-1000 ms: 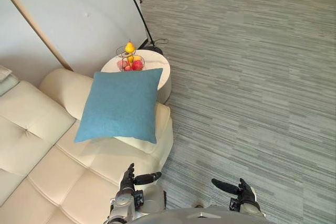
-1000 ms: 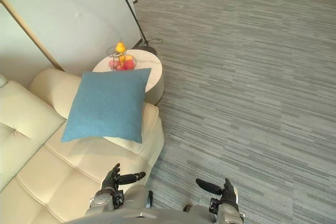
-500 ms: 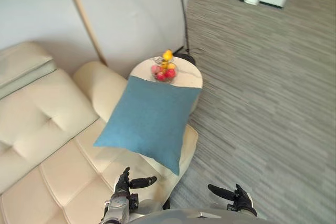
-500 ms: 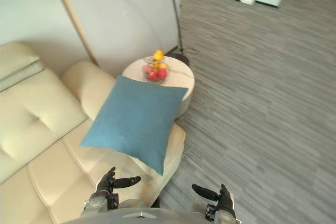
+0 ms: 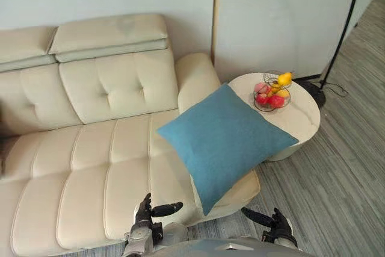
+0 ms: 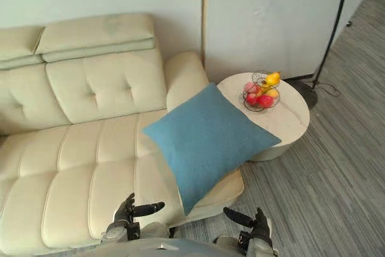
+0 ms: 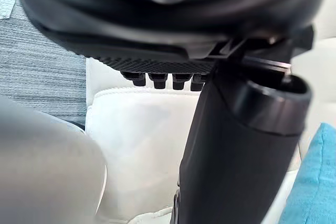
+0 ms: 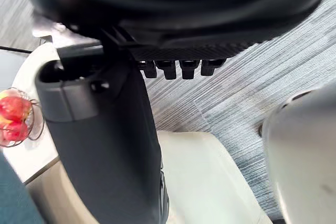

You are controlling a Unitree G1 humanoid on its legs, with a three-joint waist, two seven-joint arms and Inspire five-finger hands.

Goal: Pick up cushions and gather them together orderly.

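The left robot hand (image 5: 144,213) and right robot hand (image 5: 279,228) hang released; ahead, a blue cushion (image 5: 225,139) rests on the cream sofa (image 5: 90,161) beside a round side table (image 5: 302,120).

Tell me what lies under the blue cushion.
The blue cushion rests on the cream sofa, over its seat end and armrest; one corner overlaps the round side table. Anything directly beneath is covered.
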